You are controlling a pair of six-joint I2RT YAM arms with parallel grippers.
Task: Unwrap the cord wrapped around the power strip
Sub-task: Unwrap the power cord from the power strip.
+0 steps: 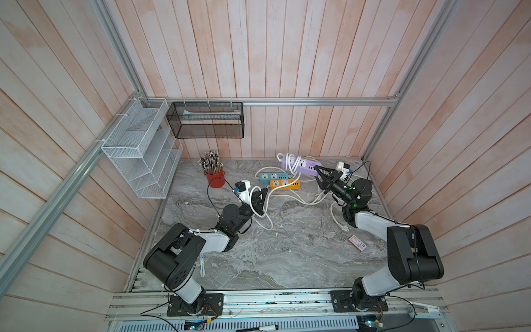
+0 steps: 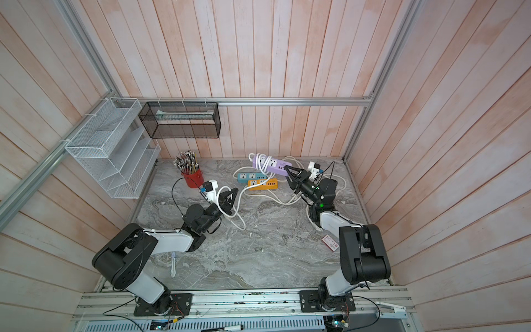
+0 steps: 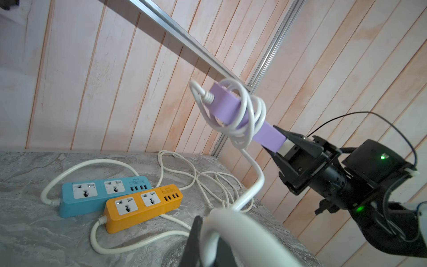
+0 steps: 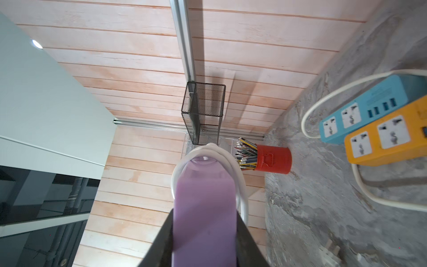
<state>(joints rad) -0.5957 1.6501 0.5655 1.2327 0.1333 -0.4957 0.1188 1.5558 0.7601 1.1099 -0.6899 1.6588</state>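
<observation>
A purple power strip [image 1: 300, 166] [image 2: 271, 166] hangs tilted above the back of the table. My right gripper [image 1: 317, 172] [image 4: 204, 242] is shut on its bare near end [image 4: 203, 208]. Several turns of white cord [image 3: 248, 120] circle its middle, and one loop hangs off its far end [image 4: 208, 148]. From the wraps the cord [image 3: 255, 182] runs down to my left gripper [image 1: 263, 191] [image 3: 208, 242], which is shut on it and held above the table left of centre. Beyond that grip the cord [image 1: 268, 220] trails onto the table.
A blue power strip [image 1: 273, 176] and an orange one [image 1: 284, 184] lie side by side under the purple strip, their white cords spread over the table. A red pencil cup [image 1: 215, 178] stands back left. Wire racks [image 1: 140, 149] [image 1: 205, 120] hang on the walls. A small card [image 1: 357, 243] lies front right.
</observation>
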